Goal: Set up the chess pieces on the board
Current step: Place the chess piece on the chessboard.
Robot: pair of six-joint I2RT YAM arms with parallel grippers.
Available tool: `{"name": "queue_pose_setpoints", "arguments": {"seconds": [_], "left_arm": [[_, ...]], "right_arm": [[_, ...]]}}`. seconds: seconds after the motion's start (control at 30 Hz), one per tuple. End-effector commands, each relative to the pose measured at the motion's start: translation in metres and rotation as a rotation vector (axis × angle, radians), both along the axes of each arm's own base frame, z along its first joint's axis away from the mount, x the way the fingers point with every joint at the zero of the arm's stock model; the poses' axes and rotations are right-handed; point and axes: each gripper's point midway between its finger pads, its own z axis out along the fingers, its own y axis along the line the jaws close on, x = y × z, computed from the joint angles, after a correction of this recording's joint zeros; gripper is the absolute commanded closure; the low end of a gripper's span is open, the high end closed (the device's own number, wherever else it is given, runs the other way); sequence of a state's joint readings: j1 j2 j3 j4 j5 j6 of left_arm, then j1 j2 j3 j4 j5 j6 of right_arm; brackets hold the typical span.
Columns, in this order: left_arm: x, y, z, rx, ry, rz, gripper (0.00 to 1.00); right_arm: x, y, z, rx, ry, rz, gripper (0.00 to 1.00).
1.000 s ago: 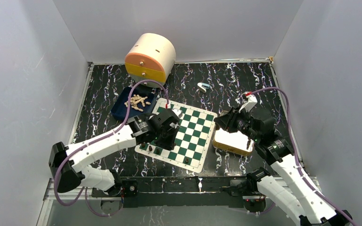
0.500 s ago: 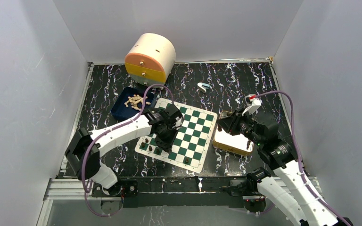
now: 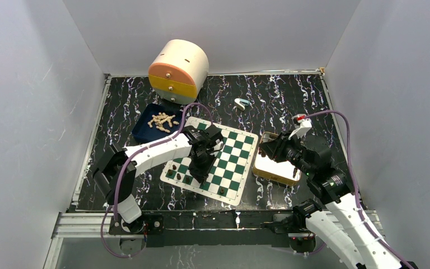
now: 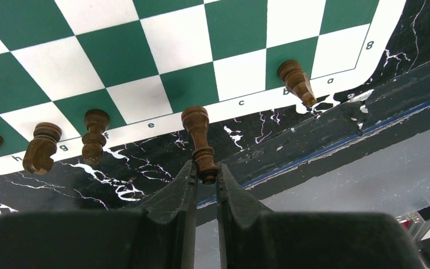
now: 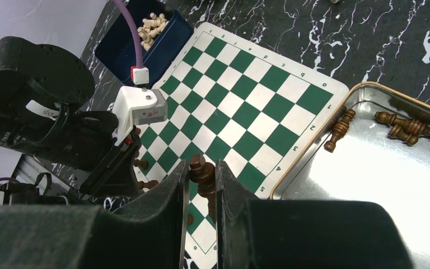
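Here, at the left, pale beige wooden chess pieces [image 3: 162,120] lie heaped in a dark blue tray [image 3: 139,133]. The left tool [image 4: 204,175] is clamped on the narrow head of a dark brown turned wooden piece [image 4: 197,129] at the lettered edge of the green and white chequered board [image 4: 145,33]. The right tool [image 5: 201,188] pinches a second dark brown piece [image 5: 200,168] near the shiny metal tray [image 5: 369,179]. The pieces look light, hard, smooth and easy to tip, so I would take each one by the neck.

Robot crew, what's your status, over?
Left jaws shut on a dark piece over the board edge. Right jaws shut on a second dark piece, by the tray. Nothing seen blocking.
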State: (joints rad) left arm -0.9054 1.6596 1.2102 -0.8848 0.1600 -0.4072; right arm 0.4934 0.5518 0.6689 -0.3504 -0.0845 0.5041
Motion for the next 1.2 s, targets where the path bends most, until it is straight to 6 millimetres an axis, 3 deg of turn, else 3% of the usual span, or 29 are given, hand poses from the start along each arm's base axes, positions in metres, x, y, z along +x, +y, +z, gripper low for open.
{"name": "queue_pose_setpoints", "arguments": {"seconds": [0.0,0.27,0.83,1.17], "left_arm": [[0.000,-0.009,0.010,-0.025,0.004,-0.019,1.00],[-0.008,-0.021,0.003,-0.014,0.016,-0.052,1.00],[-0.010,-0.022,-0.009,-0.008,0.021,-0.056,1.00],[-0.011,-0.021,-0.015,0.025,0.028,-0.064,0.94]], "right_arm": [[0.001,-0.003,0.013,-0.003,-0.067,-0.007,0.91],[0.000,-0.003,0.014,-0.014,-0.071,0.002,0.91],[0.001,-0.003,0.015,-0.002,-0.081,-0.005,0.88],[0.002,-0.006,0.016,-0.006,-0.090,-0.022,0.85]]}}
